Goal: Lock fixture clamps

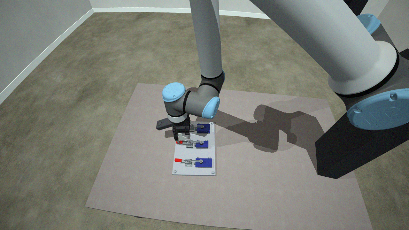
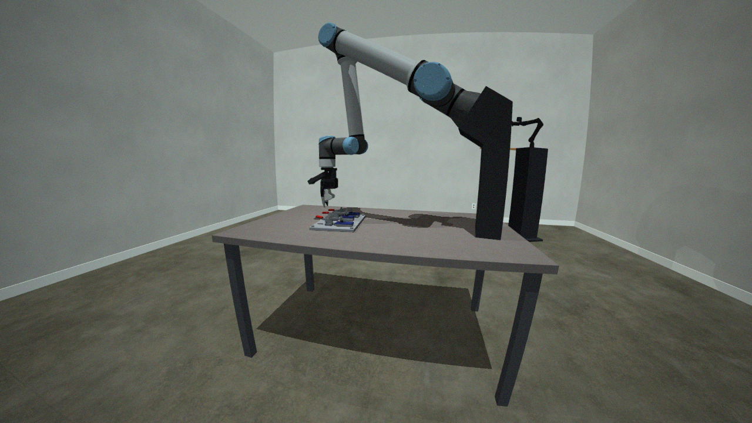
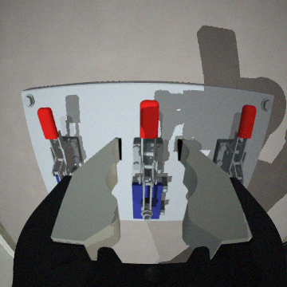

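Observation:
The fixture plate (image 1: 194, 170) (image 2: 325, 228) (image 3: 92, 93) carries three clamps in a row. Their red handles all lie low, pointing away from the blue parts: the middle handle (image 3: 149, 119), the near handle (image 1: 178, 160) (image 3: 47, 123) at left in the wrist view, and the far handle (image 3: 249, 121) at right there, hidden in the top view. The bars reach over the blue parts; whether each is locked I cannot tell. My gripper (image 3: 149, 139) (image 2: 325, 205) is part open and empty, above the middle clamp, its jaws either side of it in the wrist view.
The plate lies on the table (image 1: 137, 183) (image 2: 399, 244). The near blue part (image 1: 207, 164) and far blue part (image 1: 206, 130) flank the middle one (image 1: 205, 146). Corner bolts stick up from the plate. The black arm pedestal (image 2: 491, 184) stands at the table's right.

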